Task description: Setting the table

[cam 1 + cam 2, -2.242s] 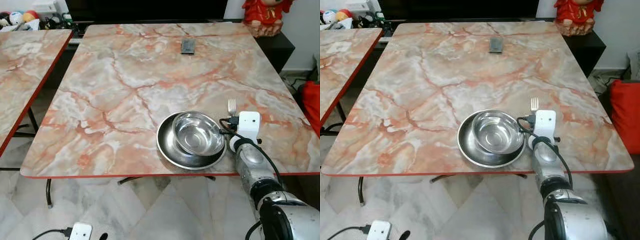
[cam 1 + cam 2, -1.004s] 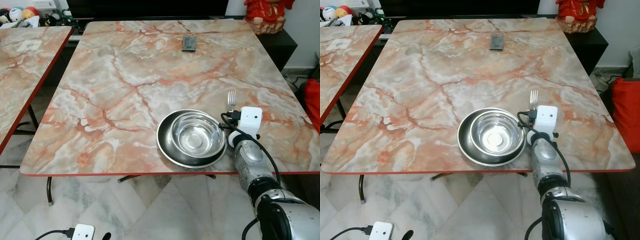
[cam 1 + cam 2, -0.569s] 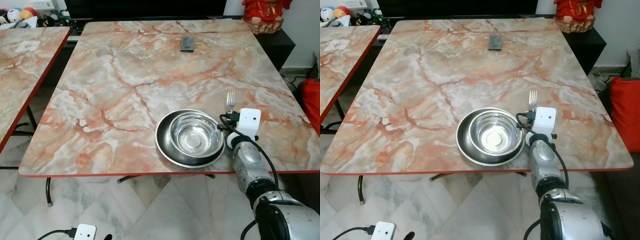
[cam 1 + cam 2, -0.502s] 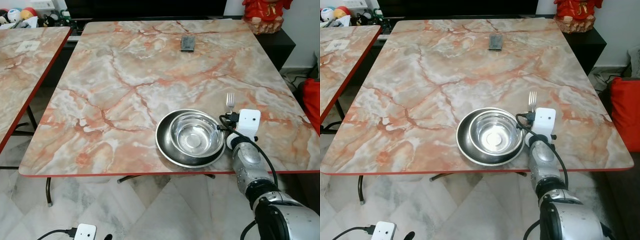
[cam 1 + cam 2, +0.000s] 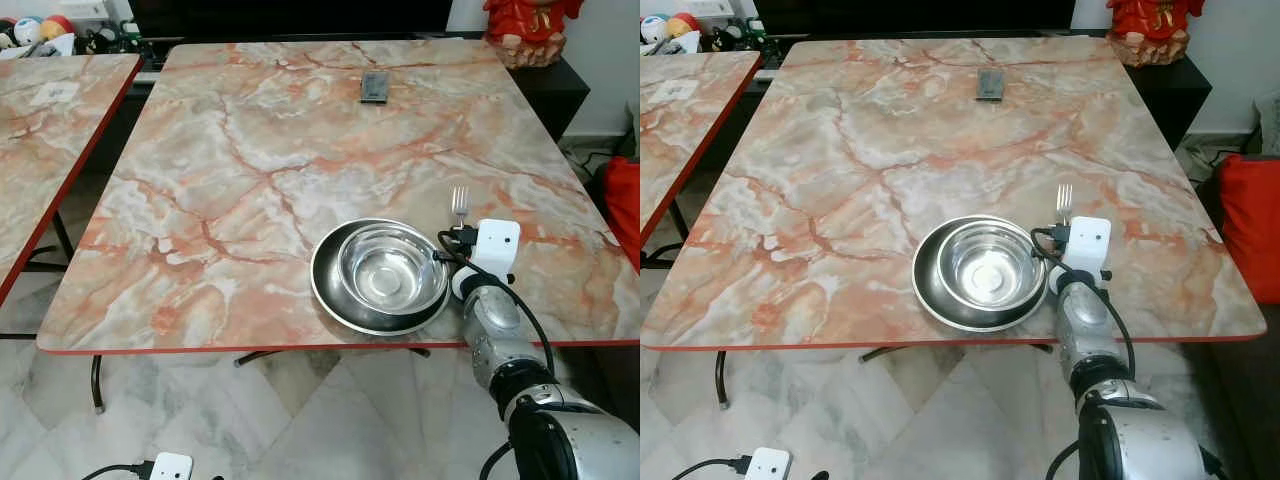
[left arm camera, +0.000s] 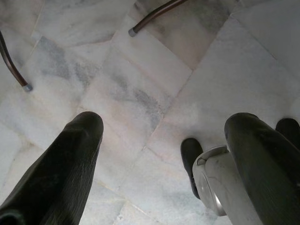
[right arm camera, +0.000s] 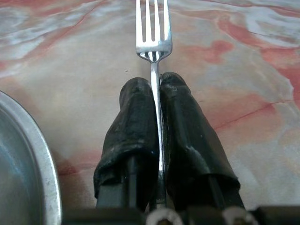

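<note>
The right gripper has its jaws pressed tight on the handle of a fork, whose tines point away from the robot over the counter. Fork and gripper sit just beside the plate, on its right side and near the counter's front edge. A steel bowl rests inside that plate. Far beyond the plate, toward the counter's back edge, lies a small dark remote. A red figurine stands past the back right corner. The left gripper hangs low over the marble floor, well below the plate, its jaws spread wide and holding nothing.
</note>
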`<state>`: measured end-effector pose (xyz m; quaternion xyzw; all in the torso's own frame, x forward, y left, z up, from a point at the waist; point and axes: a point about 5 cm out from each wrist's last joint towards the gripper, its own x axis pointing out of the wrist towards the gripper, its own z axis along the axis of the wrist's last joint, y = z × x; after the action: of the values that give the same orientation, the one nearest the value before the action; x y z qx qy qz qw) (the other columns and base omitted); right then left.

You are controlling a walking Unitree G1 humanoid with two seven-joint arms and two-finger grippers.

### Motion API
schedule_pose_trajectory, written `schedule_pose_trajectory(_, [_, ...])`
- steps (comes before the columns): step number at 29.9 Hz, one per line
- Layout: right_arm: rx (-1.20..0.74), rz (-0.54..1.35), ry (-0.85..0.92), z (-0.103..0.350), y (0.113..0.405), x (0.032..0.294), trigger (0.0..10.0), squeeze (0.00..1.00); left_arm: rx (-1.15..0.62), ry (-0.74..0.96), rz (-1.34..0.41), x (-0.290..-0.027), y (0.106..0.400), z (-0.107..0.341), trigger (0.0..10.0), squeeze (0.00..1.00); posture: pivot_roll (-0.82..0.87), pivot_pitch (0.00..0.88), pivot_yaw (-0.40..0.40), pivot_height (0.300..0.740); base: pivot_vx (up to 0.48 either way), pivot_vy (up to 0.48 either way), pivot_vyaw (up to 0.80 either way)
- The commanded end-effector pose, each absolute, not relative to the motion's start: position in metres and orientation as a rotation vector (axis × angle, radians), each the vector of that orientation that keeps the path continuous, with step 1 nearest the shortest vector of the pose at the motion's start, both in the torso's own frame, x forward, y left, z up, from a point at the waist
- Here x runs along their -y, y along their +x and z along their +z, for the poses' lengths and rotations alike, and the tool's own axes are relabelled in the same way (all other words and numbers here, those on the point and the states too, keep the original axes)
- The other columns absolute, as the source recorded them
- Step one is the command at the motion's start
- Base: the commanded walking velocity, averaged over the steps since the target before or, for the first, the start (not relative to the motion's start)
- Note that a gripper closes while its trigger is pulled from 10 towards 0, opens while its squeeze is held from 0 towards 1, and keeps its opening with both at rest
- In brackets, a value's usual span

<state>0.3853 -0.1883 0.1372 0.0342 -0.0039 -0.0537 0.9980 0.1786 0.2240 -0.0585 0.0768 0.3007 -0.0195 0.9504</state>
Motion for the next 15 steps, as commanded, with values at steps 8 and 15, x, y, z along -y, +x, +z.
schedule_pose_trajectory(8, [0.032,-0.119,0.072,0.1398,0.3847,0.1908,10.0,0.75,-0.664,0.163,-0.036,-0.2276,0.1683,-0.0656,10.0,0.00,0.12,0.206,0.028,0.740,0.000,0.000,0.00])
schedule_pose_trajectory(15, [0.022,-0.119,0.067,0.1382,0.3843,0.1911,10.0,0.49,-0.679,0.163,-0.033,-0.2284,0.1679,-0.0672,10.0,0.00,0.12,0.203,0.028,0.740,0.000,0.000,0.00])
